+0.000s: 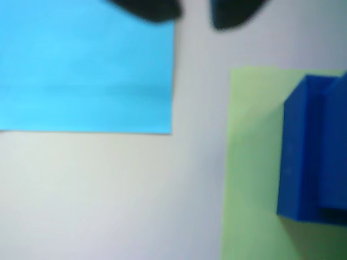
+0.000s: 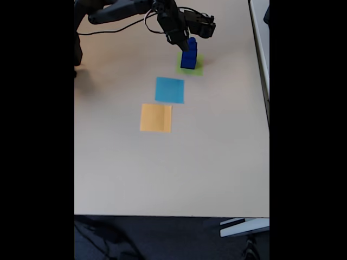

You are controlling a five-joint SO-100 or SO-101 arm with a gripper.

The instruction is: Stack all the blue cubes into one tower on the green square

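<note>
A stepped dark blue tower stands on the green square near the table's far edge. The gripper hangs with fingers parted, holding nothing.

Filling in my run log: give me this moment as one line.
tower: blue cubes stacked on green square | gripper: open, empty, beside tower top | light-blue square, orange square: bare

In your fixed view the tower stands on the green square, upper centre. The blue square lies below-left of it, the orange square lower still.
</note>
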